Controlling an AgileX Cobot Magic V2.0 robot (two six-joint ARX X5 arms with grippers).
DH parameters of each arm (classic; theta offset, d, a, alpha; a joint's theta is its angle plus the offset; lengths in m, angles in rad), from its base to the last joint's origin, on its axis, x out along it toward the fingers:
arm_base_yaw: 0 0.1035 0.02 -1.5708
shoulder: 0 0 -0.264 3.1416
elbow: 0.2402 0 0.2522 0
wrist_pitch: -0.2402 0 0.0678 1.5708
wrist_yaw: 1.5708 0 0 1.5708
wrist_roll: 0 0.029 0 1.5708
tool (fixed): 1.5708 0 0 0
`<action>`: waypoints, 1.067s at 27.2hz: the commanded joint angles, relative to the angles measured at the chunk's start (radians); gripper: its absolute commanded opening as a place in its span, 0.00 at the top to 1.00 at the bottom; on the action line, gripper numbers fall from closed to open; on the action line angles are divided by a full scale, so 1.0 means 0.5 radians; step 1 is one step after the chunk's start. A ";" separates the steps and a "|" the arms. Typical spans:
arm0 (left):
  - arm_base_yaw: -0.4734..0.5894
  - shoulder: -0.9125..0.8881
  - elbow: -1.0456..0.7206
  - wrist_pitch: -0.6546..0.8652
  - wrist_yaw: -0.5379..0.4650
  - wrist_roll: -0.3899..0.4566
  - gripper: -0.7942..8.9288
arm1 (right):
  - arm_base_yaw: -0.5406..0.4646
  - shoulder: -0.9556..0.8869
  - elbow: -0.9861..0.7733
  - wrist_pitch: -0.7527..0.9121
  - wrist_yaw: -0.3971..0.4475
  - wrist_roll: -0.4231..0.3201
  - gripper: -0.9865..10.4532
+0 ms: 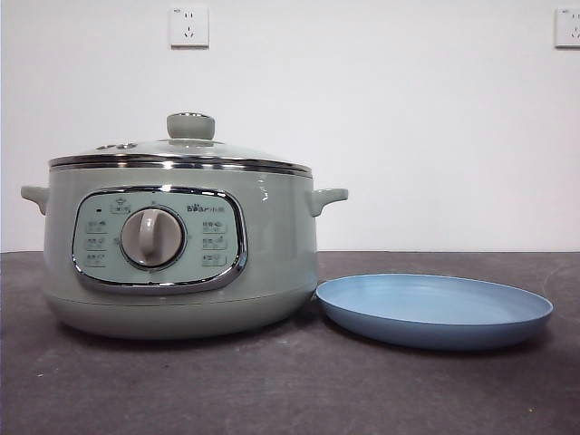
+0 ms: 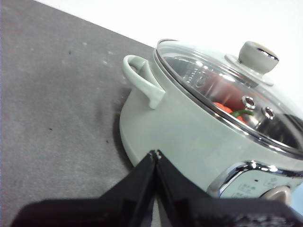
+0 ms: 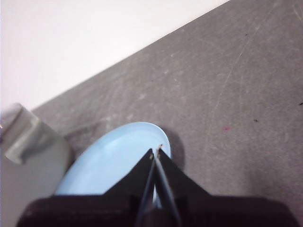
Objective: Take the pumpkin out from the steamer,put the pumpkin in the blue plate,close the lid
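Glass lid [image 1: 181, 149] still covers the steamer [image 1: 181, 263], pumpkin [image 2: 227, 109] inside; both end effectors, left [image 2: 155, 153] and right [image 3: 157, 150], wait pressed together. Lifting the lid likely comes first.

Steamer: the steamer [image 1: 181, 254] is sitting on the dark table [image 1: 290, 390], its dial facing the camera.
Lid: the lid [image 1: 181, 154] is resting closed on the steamer.
Plate: the blue plate [image 1: 435, 313] is lying just beside the steamer's base.
Wall: two sockets [image 1: 188, 25] are showing.

Lab-like test bench: bare white wall [image 1: 381, 136], 2 sockets [image 1: 188, 26], grey tabletop [image 1: 272, 390].
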 commanded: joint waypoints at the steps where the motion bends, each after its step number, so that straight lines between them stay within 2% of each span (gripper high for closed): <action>1: 0.004 -0.002 -0.029 -0.003 0.014 -0.053 0.92 | -0.003 0.000 -0.028 0.063 0.006 0.114 0.92; 12: 0.004 -0.002 0.018 -0.006 0.016 -0.053 0.93 | -0.003 0.002 0.026 0.037 -0.009 0.114 0.92; 22: 0.004 0.069 0.406 -0.234 -0.018 -0.047 0.93 | -0.003 0.181 0.441 -0.153 -0.008 0.110 0.92; 27: 0.004 0.298 0.626 -0.244 -0.015 -0.027 0.93 | -0.003 0.378 0.721 -0.225 -0.008 0.005 0.92; 29: 0.004 0.417 0.729 -0.244 -0.006 0.034 0.93 | -0.003 0.475 0.844 -0.253 -0.009 -0.063 0.92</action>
